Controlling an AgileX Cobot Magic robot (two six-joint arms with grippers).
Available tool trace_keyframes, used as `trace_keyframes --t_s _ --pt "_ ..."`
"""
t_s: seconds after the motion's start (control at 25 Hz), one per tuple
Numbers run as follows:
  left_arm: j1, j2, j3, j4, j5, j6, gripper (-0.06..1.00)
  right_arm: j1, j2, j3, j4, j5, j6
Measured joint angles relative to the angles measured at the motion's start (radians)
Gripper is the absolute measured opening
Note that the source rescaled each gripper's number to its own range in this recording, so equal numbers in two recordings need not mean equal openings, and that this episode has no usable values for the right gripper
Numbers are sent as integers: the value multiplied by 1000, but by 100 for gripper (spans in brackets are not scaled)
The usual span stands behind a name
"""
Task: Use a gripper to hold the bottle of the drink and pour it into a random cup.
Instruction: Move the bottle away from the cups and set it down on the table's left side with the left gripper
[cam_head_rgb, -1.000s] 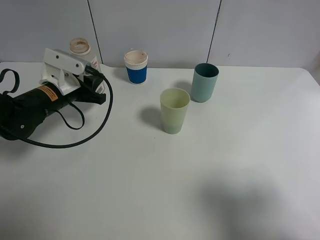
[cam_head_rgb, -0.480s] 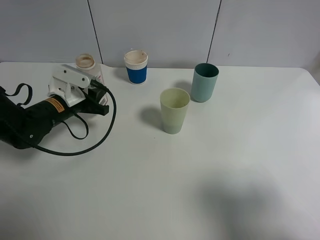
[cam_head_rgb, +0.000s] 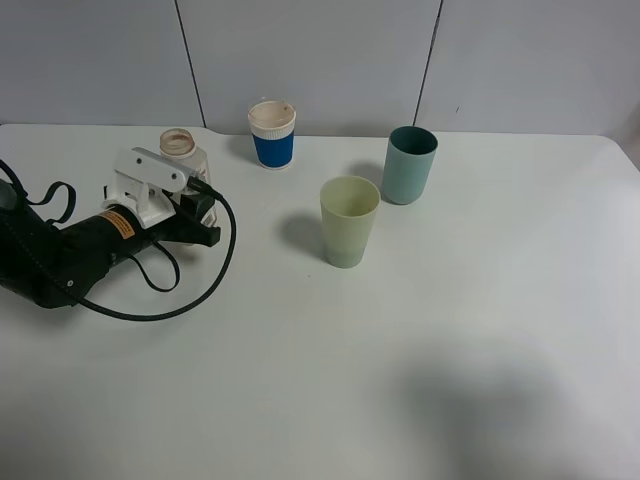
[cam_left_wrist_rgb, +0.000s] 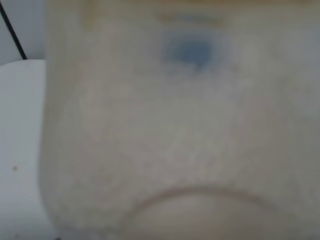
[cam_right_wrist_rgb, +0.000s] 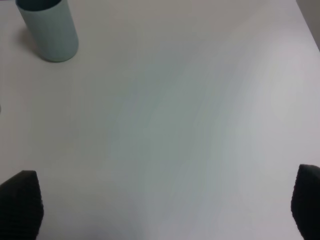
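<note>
Left gripper: white plastic jaw block (cam_head_rgb: 160, 185) on a bulky black arm with an orange label, clamped around the bottle
Bottle: small clear squarish plastic bottle (cam_head_rgb: 184, 152) with a wide round tan neck, upright at the table's far left; fills the left wrist view as a pale blur (cam_left_wrist_rgb: 175, 120)
Cup: tall pale yellow-green plastic tumbler (cam_head_rgb: 349, 221), tapered, mid-table, well apart from the bottle
Other cups: teal tumbler (cam_head_rgb: 409, 164); short blue-and-white cup (cam_head_rgb: 272, 133)
Right gripper: dark fingertips (cam_right_wrist_rgb: 20, 202) spread wide over the smooth white table (cam_right_wrist_rgb: 190, 125)
</note>
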Motion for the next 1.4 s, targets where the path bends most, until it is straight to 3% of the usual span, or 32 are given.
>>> trace_keyframes --t_s 0.76,0.88,1.0,1.04,1.4 --pt "0 0 0 16 0 -22 2 0 0 0 0 0 0" --pt "0 0 0 16 0 -98 21 0 0 0 0 0 0" --pt "0 0 0 16 -5 -199 54 0 0 0 0 0 0" --pt "0 0 0 16 -6 -231 60 0 0 0 0 0 0" --pt "0 0 0 7 -7 -289 80 0 0 0 0 0 0"
